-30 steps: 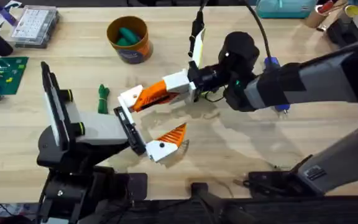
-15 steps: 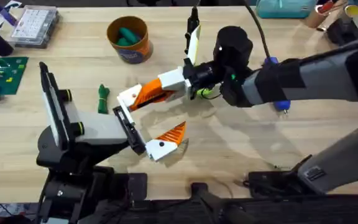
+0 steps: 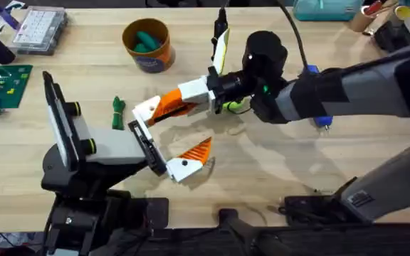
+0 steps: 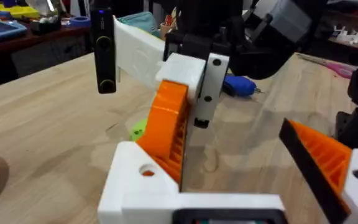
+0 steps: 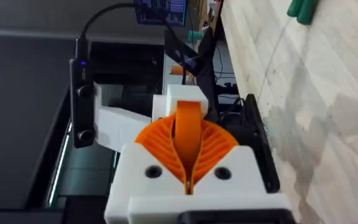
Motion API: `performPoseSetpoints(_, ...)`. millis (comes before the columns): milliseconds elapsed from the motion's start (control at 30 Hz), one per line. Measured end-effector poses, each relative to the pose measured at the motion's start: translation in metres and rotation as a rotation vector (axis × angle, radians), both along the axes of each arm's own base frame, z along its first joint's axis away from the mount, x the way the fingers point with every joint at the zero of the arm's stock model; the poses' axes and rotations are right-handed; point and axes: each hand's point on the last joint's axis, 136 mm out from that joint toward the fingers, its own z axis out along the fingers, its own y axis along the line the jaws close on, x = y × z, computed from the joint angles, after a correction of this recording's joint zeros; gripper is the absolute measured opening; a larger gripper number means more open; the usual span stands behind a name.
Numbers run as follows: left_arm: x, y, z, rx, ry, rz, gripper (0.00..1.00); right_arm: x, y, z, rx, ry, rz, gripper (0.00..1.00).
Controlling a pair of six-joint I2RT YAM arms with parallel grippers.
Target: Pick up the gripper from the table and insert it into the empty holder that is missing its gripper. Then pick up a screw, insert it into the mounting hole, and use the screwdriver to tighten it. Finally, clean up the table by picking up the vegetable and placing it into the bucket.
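Far left on the big light wooden plank table (image 3: 276, 178): a flat green board with small coloured bits (image 3: 3, 82) and, behind it, a clear plastic box of tiny parts (image 3: 40, 28). Next along, the grey left arm's gripper (image 3: 169, 135), wide open, holding nothing, its two ends far apart. On one end, the small white plastic holder with a round hole (image 4: 138, 180), with an orange ribbed pad at it; on the other end, a white bracket with an orange ribbed pad (image 3: 192, 156). Just left of the holder, the small dark green bumpy toy vegetable (image 3: 117, 112), lying flat on the wood, not in any gripper. Behind that, near the far edge, the round orange bucket with a blue band (image 3: 146, 44), standing upright with green things inside, well apart from the vegetable. Near the middle, the right arm's white-and-orange gripper (image 3: 164, 108), reaching across and squeezed tight on the small orange ribbed wedge gripper (image 5: 188, 127), with that wedge right up against the white holder. Cannot tell if the wedge sits all the way in. Just under the right arm, a small lime-green round disc (image 3: 237, 107) on the table. Further right, the bright blue pen-shaped screwdriver (image 4: 241, 84), lying on the wood behind the dark arm, mostly hidden.
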Motion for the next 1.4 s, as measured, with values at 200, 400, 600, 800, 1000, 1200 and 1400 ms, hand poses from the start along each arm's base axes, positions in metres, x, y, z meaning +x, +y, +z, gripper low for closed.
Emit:
performPoseSetpoints(200,0.0003,0.0002,0.0,0.0,0.0,0.002,0.988,0.0006,0.0005,0.0003,0.0,-0.001,-0.003,0.02)
performPoseSetpoints(400,0.0004,0.0003,0.0001,0.0,0.0,0.002,0.988,0.0007,0.0005,0.0002,0.0,-0.001,-0.004,0.02)
performPoseSetpoints(600,0.0005,0.0003,0.0,0.0,0.0,0.003,0.988,0.0009,0.0008,0.0003,0.0,-0.002,-0.006,0.014)
performPoseSetpoints(800,0.0005,0.0004,0.0001,0.0,-0.001,0.004,0.988,0.001,0.0008,0.0003,0.0,-0.002,-0.006,0.011)
performPoseSetpoints(1000,0.0008,0.0005,0.0,0.001,-0.001,0.005,0.988,0.0013,0.0013,-0.0004,-0.002,-0.001,-0.01,0.269)
performPoseSetpoints(1200,-0.0058,-0.0038,0.0001,0.0,-0.001,-0.038,0.988,0.0037,0.0051,-0.0002,0.0,-0.014,-0.033,0.986)
performPoseSetpoints(1400,-0.0065,-0.0042,0.0001,0.0,-0.001,-0.043,0.988,0.0041,0.0056,-0.0003,-0.001,-0.014,-0.036,0.996)
